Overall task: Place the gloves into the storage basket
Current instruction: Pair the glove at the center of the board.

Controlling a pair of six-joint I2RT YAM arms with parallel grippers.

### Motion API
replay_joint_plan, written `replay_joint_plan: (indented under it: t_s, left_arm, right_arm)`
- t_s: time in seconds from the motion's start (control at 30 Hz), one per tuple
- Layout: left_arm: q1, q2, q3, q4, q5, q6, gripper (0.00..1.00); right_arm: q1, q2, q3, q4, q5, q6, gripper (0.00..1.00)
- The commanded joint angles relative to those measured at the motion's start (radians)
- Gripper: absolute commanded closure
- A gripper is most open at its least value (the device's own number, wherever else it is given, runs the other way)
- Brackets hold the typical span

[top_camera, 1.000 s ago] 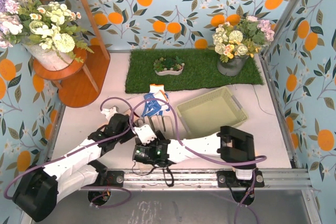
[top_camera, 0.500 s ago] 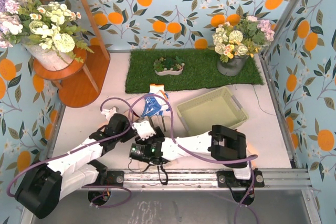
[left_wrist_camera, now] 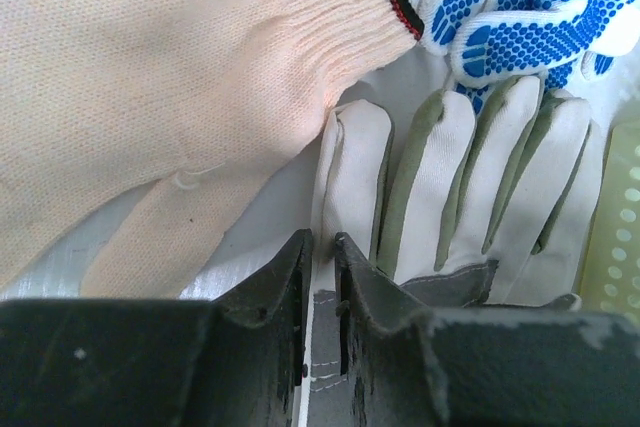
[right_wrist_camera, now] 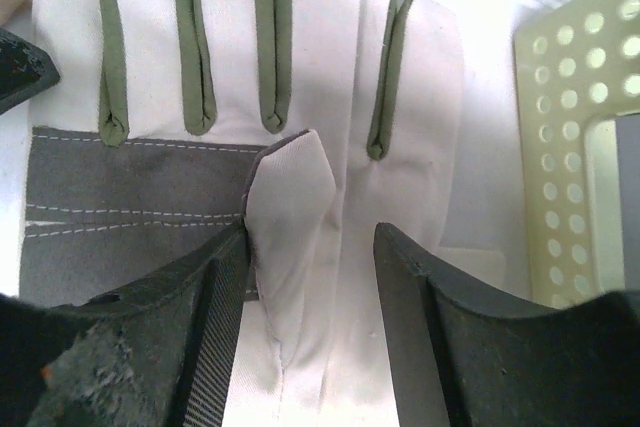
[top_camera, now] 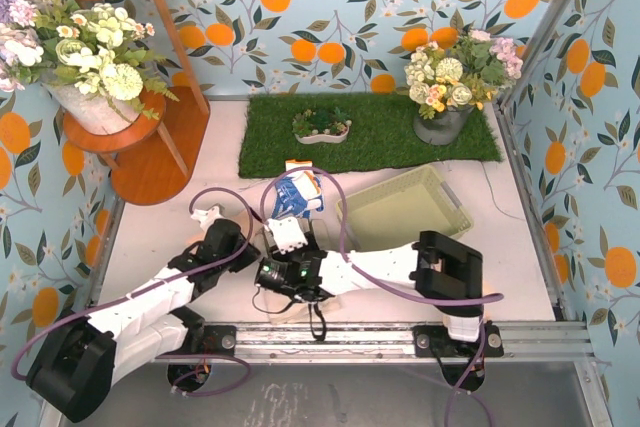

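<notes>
Since the grey-and-cream work glove (right_wrist_camera: 330, 77), flat on the tabletop (top_camera: 520, 247) at nine o'clock of the pale green latticed plastic basket (right_wrist_camera: 570, 147), looks light and floppy, its stiffer cuff suits gripping: the left tool (left_wrist_camera: 322, 242) pinches its edge narrowly, and the right tool (right_wrist_camera: 310, 237) stands half-wide astride the thumb.

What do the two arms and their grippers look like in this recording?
Both arms have white shells with black joints: the left arm, the right arm. Purple cables loop over them. The left gripper and right gripper have dark grey, scuffed fingers.
</notes>
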State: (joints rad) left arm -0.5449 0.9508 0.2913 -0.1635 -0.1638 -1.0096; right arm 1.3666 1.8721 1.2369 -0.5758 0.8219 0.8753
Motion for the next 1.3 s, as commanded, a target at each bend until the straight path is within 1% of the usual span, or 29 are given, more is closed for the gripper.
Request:
replay_joint_plan:
  t_s: [0.0, 0.1, 0.23, 0.33, 0.47, 0.5, 0.57, 0.63, 0.67, 0.77, 0.97, 1.27]
  left_arm:
    - [0.008, 0.001, -0.006, 0.077, 0.000, 0.000, 0.81]
    - [0.008, 0.015, -0.010, 0.096, 0.007, 0.001, 0.77]
    - [0.008, 0.027, -0.022, 0.133, 0.015, 0.000, 0.77]
    - [0.009, 0.031, -0.026, 0.153, 0.018, 0.002, 0.81]
    - [0.010, 0.025, -0.036, 0.175, 0.017, 0.005, 0.91]
    - [0.010, 0.022, -0.041, 0.188, 0.019, 0.005, 0.94]
    - [0.011, 0.015, -0.053, 0.212, 0.023, 0.006, 1.00]
    - [0.011, 0.006, -0.060, 0.243, 0.041, 0.022, 1.00]
    - [0.011, -0.001, -0.063, 0.261, 0.052, 0.034, 1.00]
    - [0.011, -0.034, -0.073, 0.298, 0.072, 0.062, 1.00]
    - [0.011, -0.077, -0.092, 0.385, 0.132, 0.115, 1.00]
    - [0.011, 0.078, -0.053, 0.511, 0.205, 0.165, 1.00]
  right_arm:
    - [-0.011, -0.088, -0.032, 0.043, 0.031, 0.045, 0.52]
    - [-0.018, -0.110, -0.056, 0.051, 0.016, 0.059, 0.52]
    - [-0.031, -0.125, -0.087, 0.053, 0.005, 0.073, 0.58]
    - [-0.048, -0.141, -0.115, 0.050, -0.010, 0.088, 0.65]
    - [-0.072, -0.192, -0.171, 0.074, -0.041, 0.103, 0.72]
    - [-0.080, -0.208, -0.191, 0.088, -0.056, 0.102, 0.75]
    - [-0.100, -0.236, -0.229, 0.124, -0.098, 0.096, 0.84]
    - [-0.117, -0.263, -0.258, 0.161, -0.133, 0.086, 0.95]
    - [-0.122, -0.276, -0.270, 0.179, -0.148, 0.083, 0.99]
    - [-0.135, -0.317, -0.300, 0.215, -0.174, 0.075, 1.00]
    - [-0.138, -0.405, -0.329, 0.205, -0.155, 0.065, 1.00]
    - [-0.163, -0.427, -0.369, 0.154, -0.118, 0.073, 1.00]
